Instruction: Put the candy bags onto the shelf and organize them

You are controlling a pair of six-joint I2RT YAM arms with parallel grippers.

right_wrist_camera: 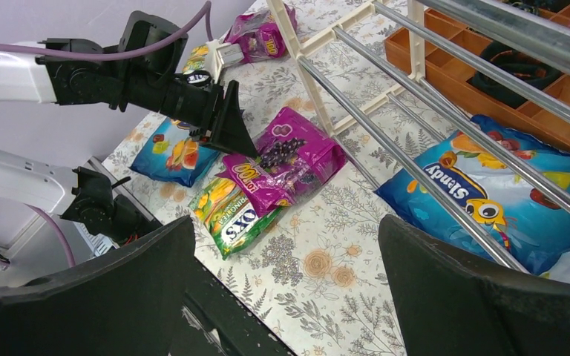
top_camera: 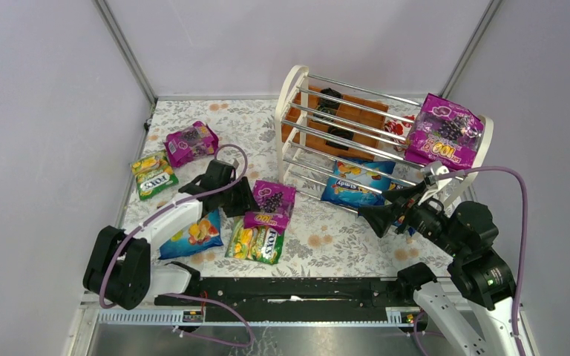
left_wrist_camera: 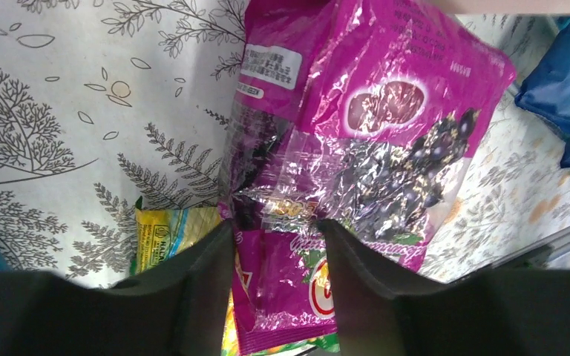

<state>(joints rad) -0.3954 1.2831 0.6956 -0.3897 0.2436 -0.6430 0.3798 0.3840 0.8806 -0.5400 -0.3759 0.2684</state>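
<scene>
My left gripper (left_wrist_camera: pixel 274 226) is closing on the near end of a magenta grape bag (left_wrist_camera: pixel 356 111), which lies partly over a green-yellow FOX'S bag (right_wrist_camera: pixel 234 215); in the top view that gripper (top_camera: pixel 246 202) is at the bag's (top_camera: pixel 271 204) left edge. My right gripper (right_wrist_camera: pixel 286 230) is open and empty above the cloth in front of the shelf (top_camera: pixel 291 111). A magenta bag (top_camera: pixel 445 133) rests on the shelf's top right. A blue Slendy bag (top_camera: pixel 356 182) lies on its lowest tier.
Another magenta bag (top_camera: pixel 191 142) and a FOX'S bag (top_camera: pixel 154 175) lie at the far left. A blue bag (top_camera: pixel 193 236) lies under my left arm. An orange tray (top_camera: pixel 356 111) with black items sits behind the shelf. Walls close in on both sides.
</scene>
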